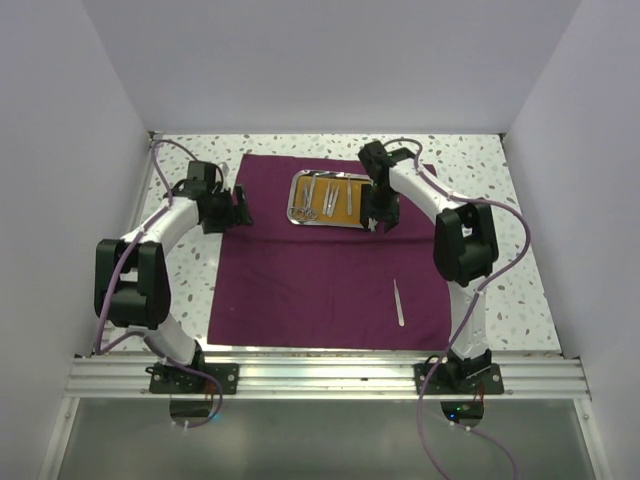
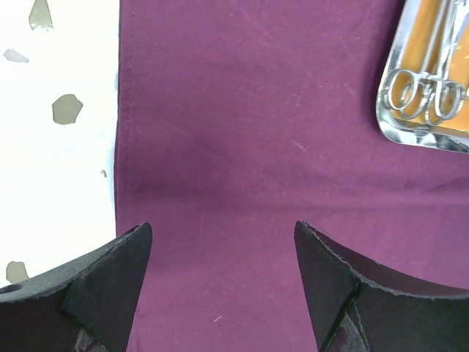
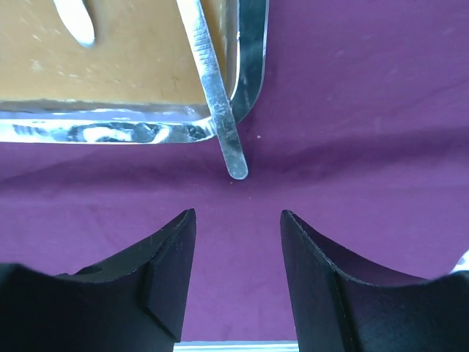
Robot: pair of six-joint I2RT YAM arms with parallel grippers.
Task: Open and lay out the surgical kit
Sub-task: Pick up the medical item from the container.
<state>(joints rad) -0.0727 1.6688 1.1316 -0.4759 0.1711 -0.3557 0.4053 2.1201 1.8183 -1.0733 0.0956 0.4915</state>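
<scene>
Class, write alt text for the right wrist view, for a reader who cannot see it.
The right gripper hangs open over the purple cloth, facing a thin silver instrument whose end juts over the rim of the steel tray.

Speckled table (image 1: pixel 540 310) carries the spread purple cloth (image 1: pixel 310 280).

Top view: high, from near side, looking steeply down. Wrist views: close above cloth (image 2: pixel 256 110); both catch tray (image 3: pixel 253 59) corner.

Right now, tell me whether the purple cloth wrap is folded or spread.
Spread: the purple cloth wrap lies flat as one open sheet, with the steel tray resting on it.
</scene>
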